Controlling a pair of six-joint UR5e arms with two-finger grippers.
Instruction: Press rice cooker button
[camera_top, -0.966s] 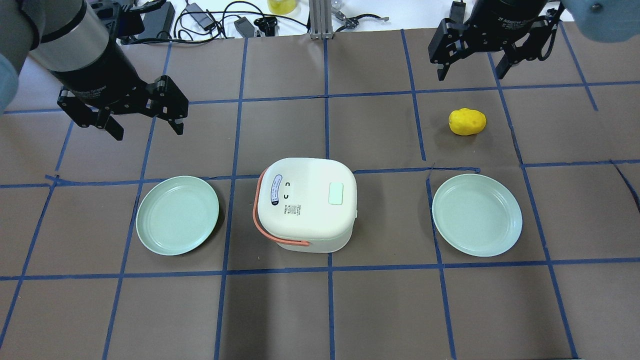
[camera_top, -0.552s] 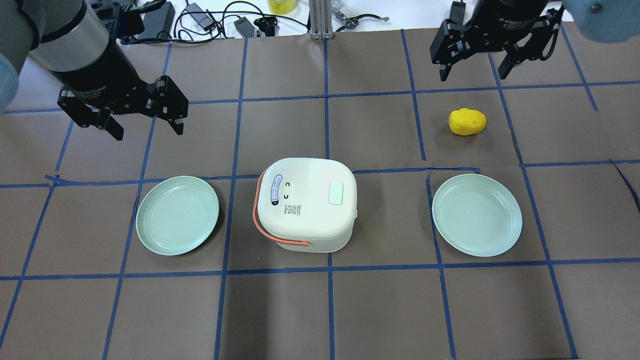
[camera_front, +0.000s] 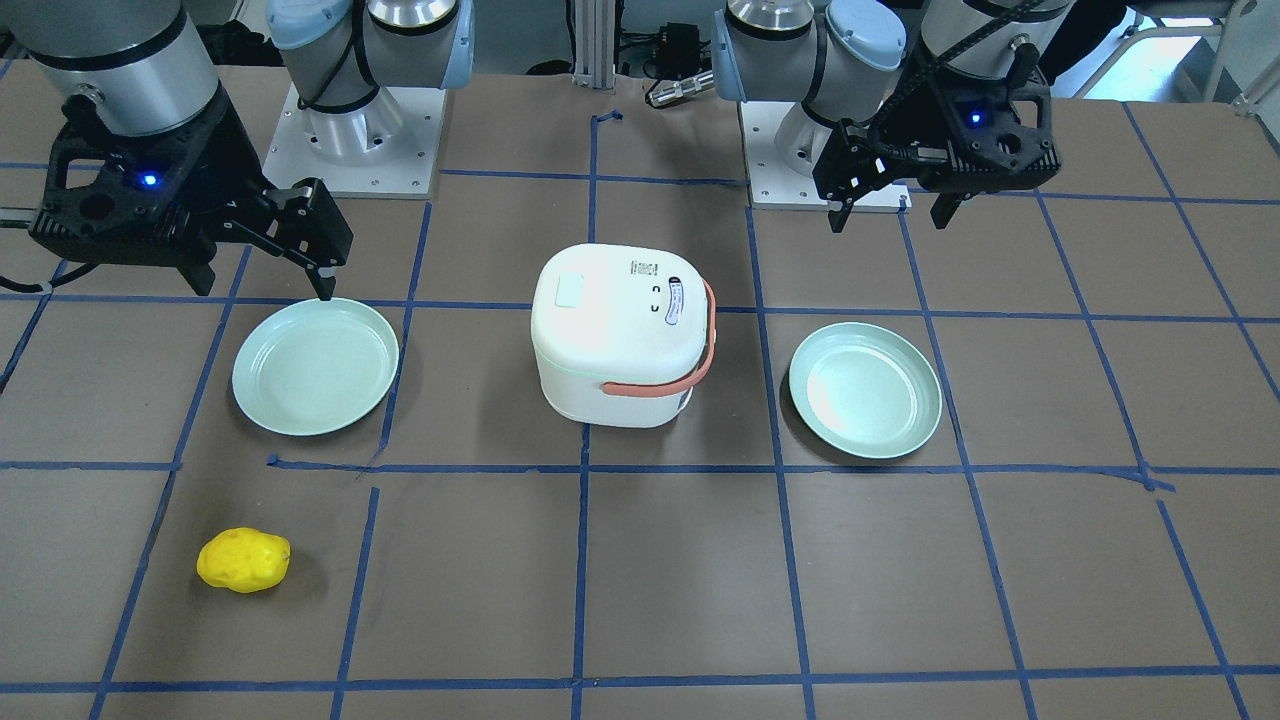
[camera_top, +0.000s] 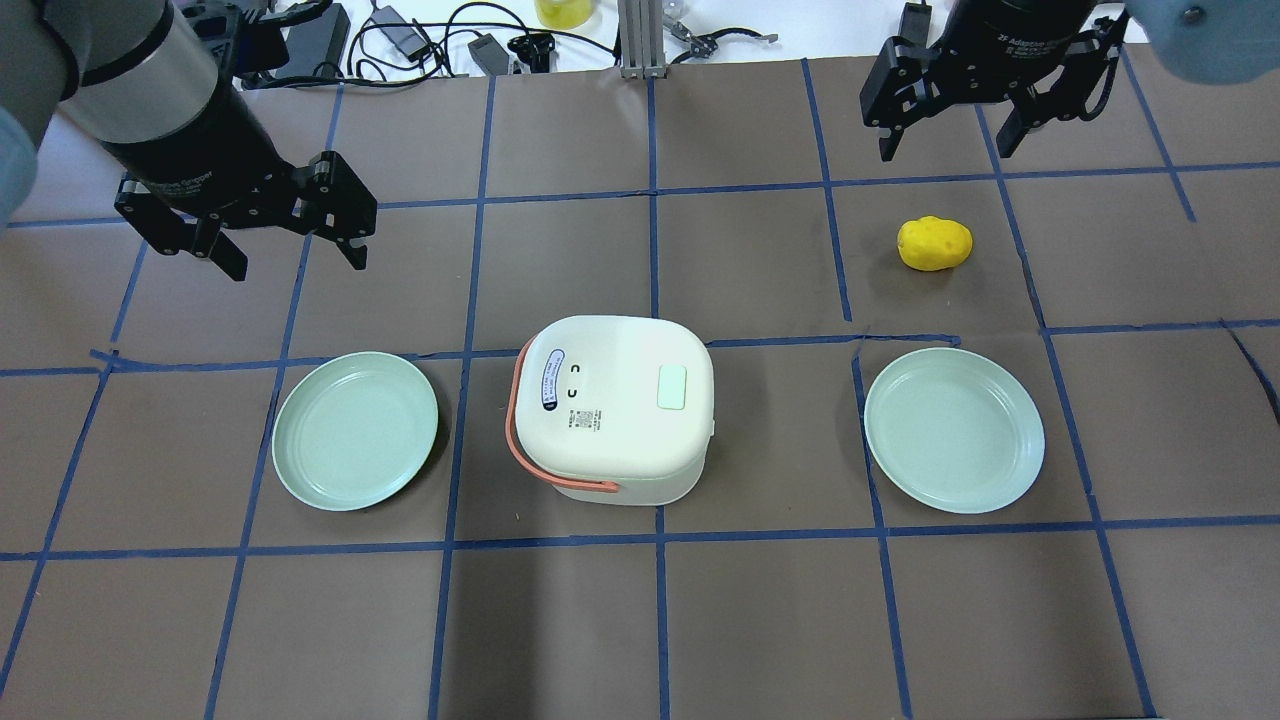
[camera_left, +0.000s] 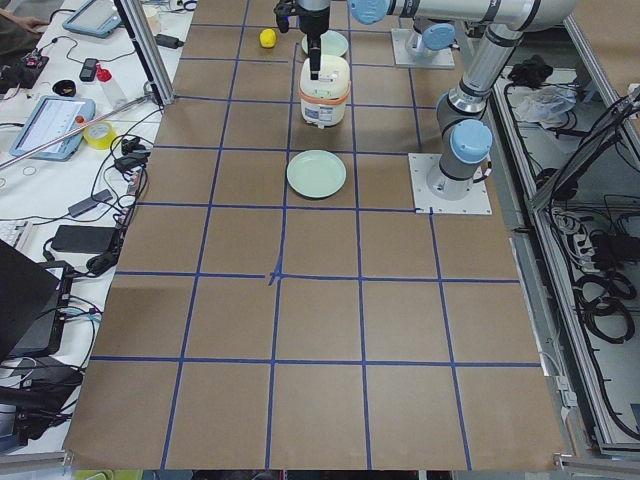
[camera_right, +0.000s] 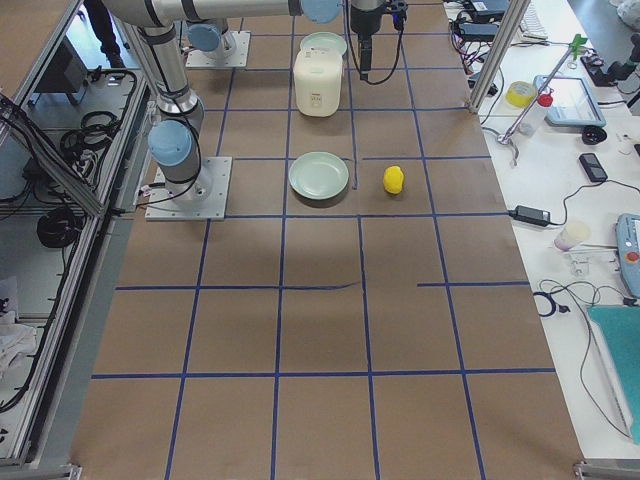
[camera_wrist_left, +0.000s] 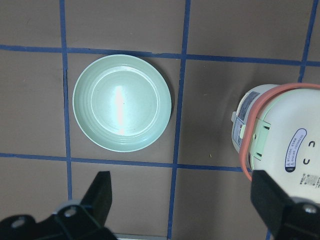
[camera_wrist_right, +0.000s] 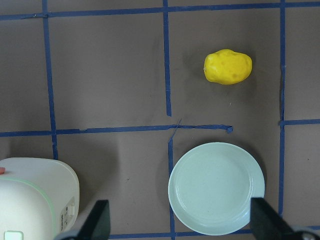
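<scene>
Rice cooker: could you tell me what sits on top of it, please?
A pale green button, an oval label and small print on its closed lid; the inside is hidden.

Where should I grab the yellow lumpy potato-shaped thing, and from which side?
Come straight down with the right gripper, which hangs open nearest it. Close across the narrower middle of the yellow potato-shaped object: it lies flat, with its long axis roughly left-right to the robot.
</scene>
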